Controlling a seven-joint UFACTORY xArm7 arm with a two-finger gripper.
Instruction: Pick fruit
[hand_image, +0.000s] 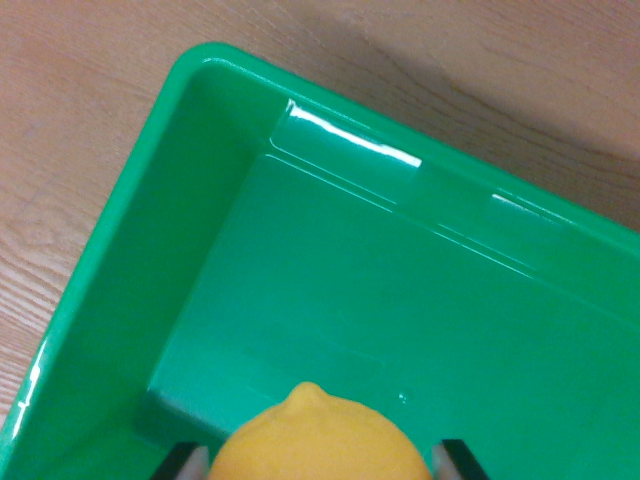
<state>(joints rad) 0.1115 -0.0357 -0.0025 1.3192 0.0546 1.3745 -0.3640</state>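
A yellow lemon (318, 438) with a small nub on top fills the bottom centre of the wrist view. My gripper (320, 462) is shut on it, one dark fingertip (180, 462) showing at its left and another at its right. The lemon hangs over the inside of a green plastic bin (150, 180); it is well clear of the bin floor.
The green bin's rim runs from the top left down the left edge and across to the right. Its inside holds nothing else that shows. Light wood tabletop (80, 110) lies outside the bin at the left and top.
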